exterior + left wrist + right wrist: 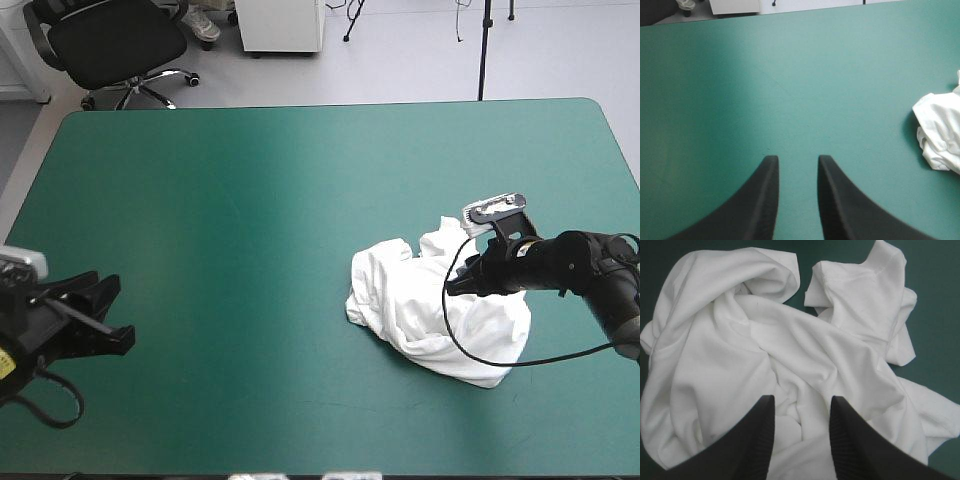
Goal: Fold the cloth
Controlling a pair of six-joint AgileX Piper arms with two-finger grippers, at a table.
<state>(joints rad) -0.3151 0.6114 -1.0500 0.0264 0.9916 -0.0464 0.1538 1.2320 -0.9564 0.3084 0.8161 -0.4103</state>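
Observation:
The white T-shirt (400, 300) lies as a crumpled heap on the right half of the table, one sleeve turned up toward the far edge. My right gripper (453, 287) hovers low over the heap's right part. In the right wrist view this gripper (802, 402) is open, fingers apart above rumpled T-shirt (790, 340) folds, nothing between them. My left gripper (112, 312) stands open near the table's front left corner, far from the shirt. From the left gripper (797, 160), only an edge of the T-shirt (940, 130) shows well ahead and to one side.
The teal-green cover (250, 220) stretches between the left gripper and the heap. The table's right edge (625, 150) runs close behind the right arm. A black office chair (115, 40) stands on the floor beyond the far left corner.

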